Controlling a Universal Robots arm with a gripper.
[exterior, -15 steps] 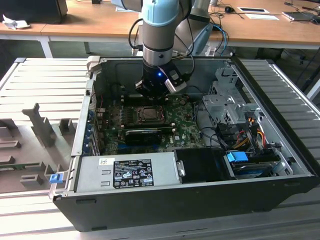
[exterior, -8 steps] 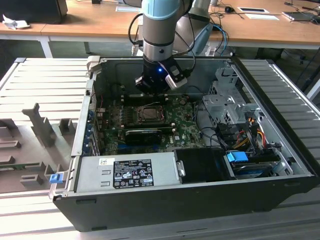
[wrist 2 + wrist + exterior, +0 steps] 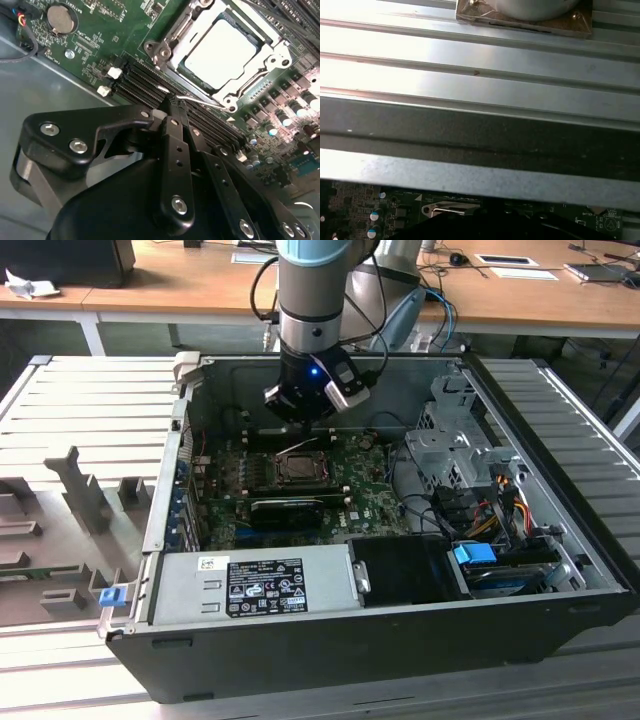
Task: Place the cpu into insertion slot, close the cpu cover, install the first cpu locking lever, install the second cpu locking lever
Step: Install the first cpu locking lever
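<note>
One arm reaches down into an open computer case (image 3: 560, 570), its gripper (image 3: 306, 416) hanging just above the far edge of the green board (image 3: 380, 502). In the second wrist view the gripper (image 3: 172, 104) has its fingers (image 3: 176, 131) pressed together, with a thin silvery lever (image 3: 200, 101) running right past their tips; whether they pinch it I cannot tell for sure, so clenched on nothing certain is the fairest reading. Just beyond the tips lies the slot (image 3: 165, 52), and the cpu (image 3: 220, 52) sits flat inside it, its pale face showing. The cover (image 3: 270, 64) lies down around the cpu as a metal frame, the chip visible through its window. In the exterior view the slot (image 3: 299, 468) is a small dark square near the middle of the board, directly below the gripper. A long black card (image 3: 287, 508) lies just on the near side of it, and a grey power supply (image 3: 255, 583) fills the near corner of the case. The first wrist view looks across a ribbed metal surface (image 3: 480, 60) toward a strip of board (image 3: 355, 212).
</note>
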